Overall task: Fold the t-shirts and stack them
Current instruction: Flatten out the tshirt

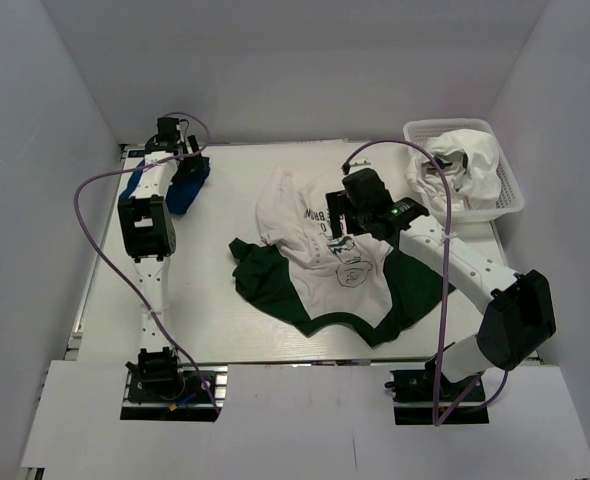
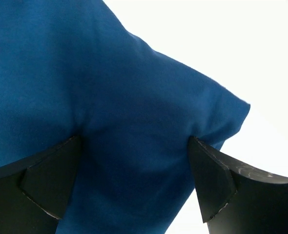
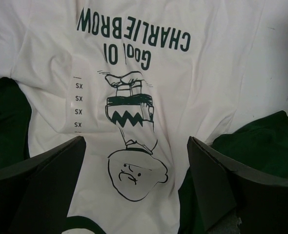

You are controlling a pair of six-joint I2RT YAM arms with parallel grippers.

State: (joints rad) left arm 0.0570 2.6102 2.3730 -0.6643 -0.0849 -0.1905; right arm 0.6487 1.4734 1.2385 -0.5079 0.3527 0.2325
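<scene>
The plain royal-blue tee [image 1: 188, 186] lies bunched at the table's far left. My left gripper [image 1: 183, 160] is down on it. In the left wrist view the blue tee [image 2: 85, 73] fills the left and middle of the frame, and the left gripper [image 2: 134, 139] is open with a hump of cloth between its spread fingers. The white tee with dark green sleeves [image 1: 287, 215] lies crumpled mid-table, print up. My right gripper [image 1: 339, 216] hovers over it. In the right wrist view the right gripper [image 3: 135, 141] is open and empty over the Charlie Brown print [image 3: 132, 122].
A white basket [image 1: 511, 182] holding more white clothing [image 1: 472, 160] stands at the back right corner. Purple cables loop along both arms. Grey walls close in the table on the left, back and right.
</scene>
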